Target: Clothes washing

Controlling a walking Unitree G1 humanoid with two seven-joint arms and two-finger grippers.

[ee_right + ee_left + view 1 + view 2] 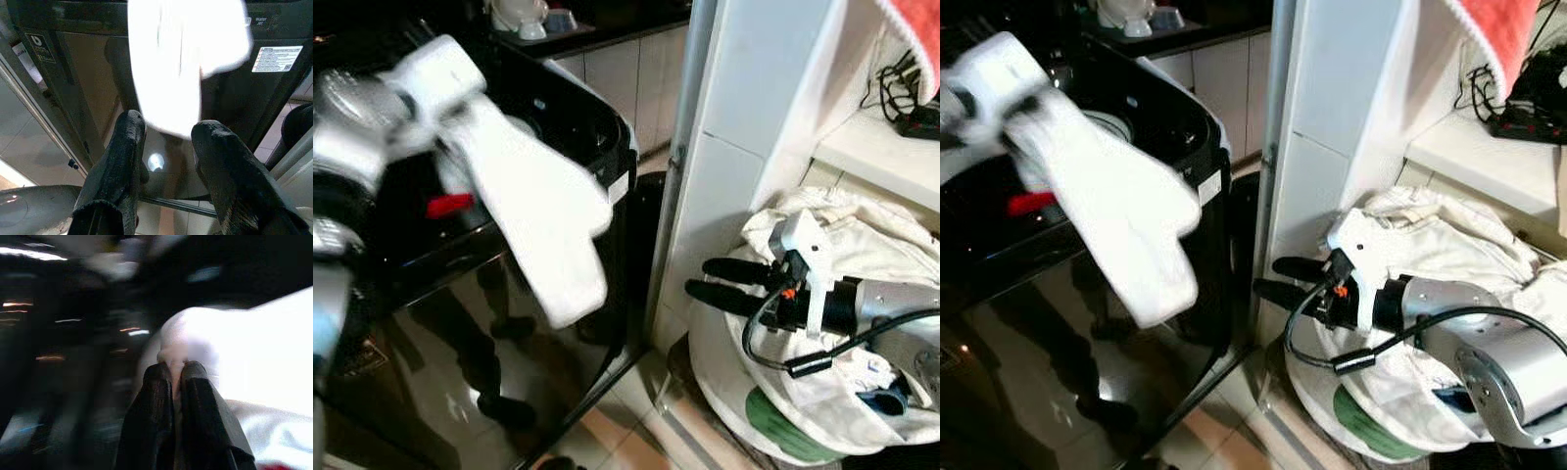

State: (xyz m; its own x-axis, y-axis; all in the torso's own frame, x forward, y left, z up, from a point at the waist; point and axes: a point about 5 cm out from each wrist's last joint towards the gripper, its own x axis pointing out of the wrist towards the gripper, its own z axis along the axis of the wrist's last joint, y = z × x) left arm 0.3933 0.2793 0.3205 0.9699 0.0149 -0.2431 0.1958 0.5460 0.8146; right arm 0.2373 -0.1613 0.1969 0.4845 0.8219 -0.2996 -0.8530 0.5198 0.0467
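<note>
One white garment (533, 211) in left pincer (173, 369)

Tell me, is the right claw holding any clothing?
No, the right claw is open with nothing between its fingers, while the white cloth hangs from the left claw over the washer.
</note>
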